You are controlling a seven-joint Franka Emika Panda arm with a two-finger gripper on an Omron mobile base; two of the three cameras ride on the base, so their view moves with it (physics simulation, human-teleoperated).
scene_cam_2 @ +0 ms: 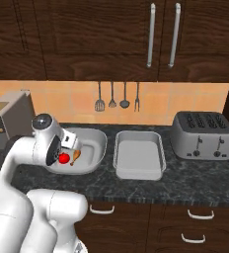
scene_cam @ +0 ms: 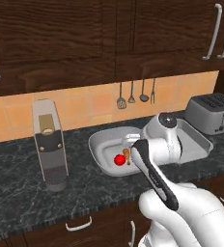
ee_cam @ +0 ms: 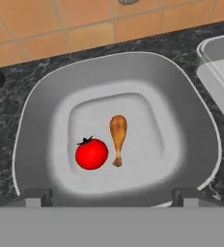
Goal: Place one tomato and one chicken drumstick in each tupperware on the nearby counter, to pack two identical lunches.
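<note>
Pincer (ee_cam: 112, 195) hanging wide open, gripping nothing, above wide rounded light-grey oval basin (ee_cam: 191, 120) on black speckled stone counter (scene_cam: 17, 188). Red tomato (ee_cam: 91, 153) and brown chicken drumstick (ee_cam: 118, 139) lying side by side inside. You are seeing smaller rectangular grey tray (scene_cam_2: 138, 158) sitting bare: second lunch pending.

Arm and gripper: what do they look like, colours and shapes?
Glossy white rounded arm links, a dark grey strip along one link, a round dark-capped joint on top. In the hand view, the gripper shows two small dark grey blocky fingertips. No cables visible.
</note>
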